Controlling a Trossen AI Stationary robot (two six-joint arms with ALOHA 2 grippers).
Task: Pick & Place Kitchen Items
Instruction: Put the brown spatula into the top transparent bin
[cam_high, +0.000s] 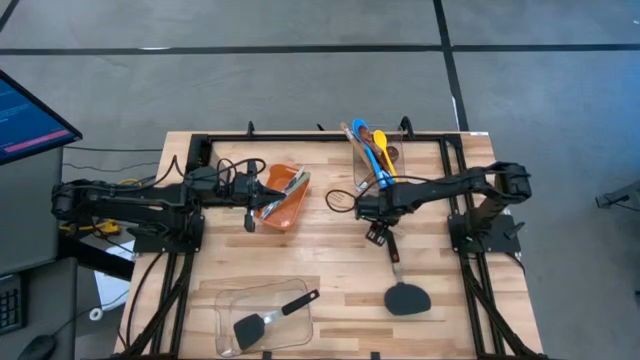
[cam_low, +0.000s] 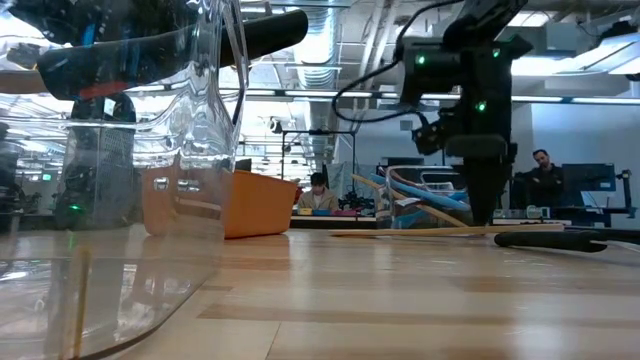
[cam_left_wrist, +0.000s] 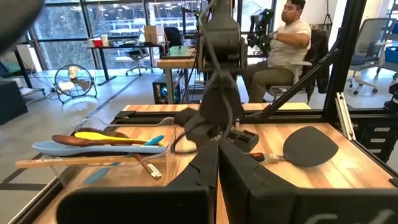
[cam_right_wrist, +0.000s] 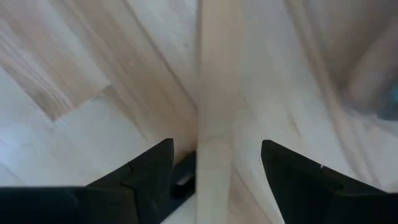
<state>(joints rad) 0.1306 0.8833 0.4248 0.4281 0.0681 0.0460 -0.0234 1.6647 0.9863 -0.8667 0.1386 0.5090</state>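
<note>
Wooden turner (cam_high: 338, 200) lies flat between the right gripper (cam_high: 364, 210)'s spread fingers, so it's lined up to grab; left gripper (cam_high: 250, 222), pinched shut, waits by the orange bin (cam_high: 285, 212).

We see bare counter (cam_high: 330, 250) down the middle, between the orange bin (cam_high: 283, 197) and the right claw (cam_high: 362, 208), wide enough for a claw to pass. The right claw stands low with its fingers spread either side of a wooden handle (cam_right_wrist: 214, 93), blocking the way to the clear container of spoons (cam_high: 378, 160) behind it. Nearer the front, a clear tub (cam_high: 262, 315) holding a black spatula (cam_high: 272, 315) and a second black spatula (cam_high: 403, 293) flank another open strip.
</note>
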